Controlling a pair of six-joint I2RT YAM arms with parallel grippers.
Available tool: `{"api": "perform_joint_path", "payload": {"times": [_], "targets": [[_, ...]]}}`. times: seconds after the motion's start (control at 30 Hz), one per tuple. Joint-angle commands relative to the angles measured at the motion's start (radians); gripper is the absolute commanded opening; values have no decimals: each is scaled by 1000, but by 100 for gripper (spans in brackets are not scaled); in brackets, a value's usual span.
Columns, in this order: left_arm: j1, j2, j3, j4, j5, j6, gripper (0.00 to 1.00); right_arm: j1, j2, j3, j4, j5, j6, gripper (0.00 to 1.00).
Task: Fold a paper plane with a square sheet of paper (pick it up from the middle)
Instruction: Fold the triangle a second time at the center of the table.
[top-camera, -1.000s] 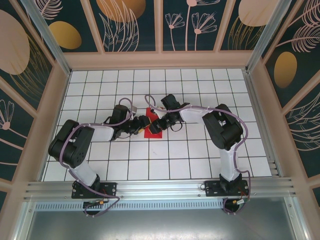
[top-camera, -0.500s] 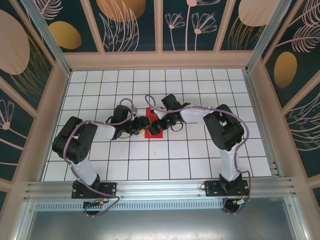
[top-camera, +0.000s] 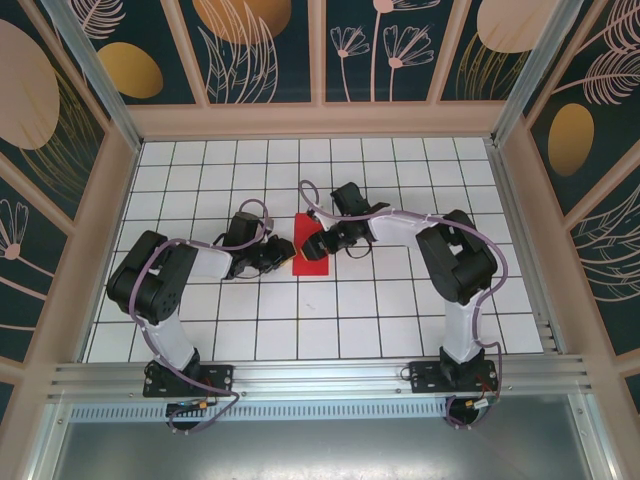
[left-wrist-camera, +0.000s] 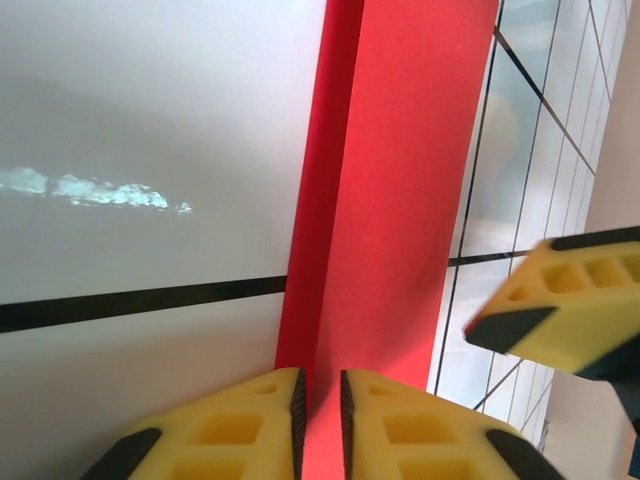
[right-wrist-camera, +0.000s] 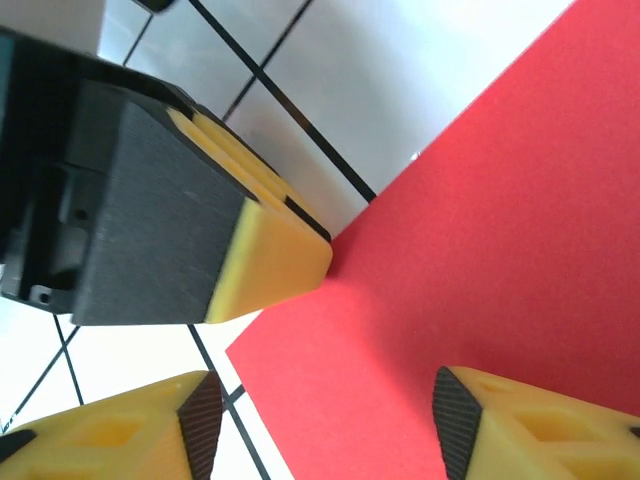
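The red paper (top-camera: 310, 266) lies as a narrow folded shape near the middle of the white grid table (top-camera: 400, 300), between the two arms. In the left wrist view its long edges run straight away from the camera, and a darker folded strip lies along its left edge.

The left gripper (left-wrist-camera: 320, 385) has its yellow fingers (left-wrist-camera: 240, 425) pressed almost together, and the near end of the paper sits in the thin gap between them. The right gripper (right-wrist-camera: 325, 415) is spread wide. Its two fingertips stand on either side of a corner of the paper, with the flat red surface between them. Whether they touch the paper cannot be told.

In the top view both grippers meet at the paper, the left one at its left edge. Bare tiles reach from there to the wooden wall at the back.
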Motion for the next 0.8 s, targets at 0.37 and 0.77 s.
{"api": "perform_joint_path", "payload": {"times": [0.37,0.77], "targets": [[-3,27,24,-30,-7,31,16,-25,61,95,50,257,236,45],[-5,13,17,-6,28,18,21,-24,144,128,21,302,296,43]]}}
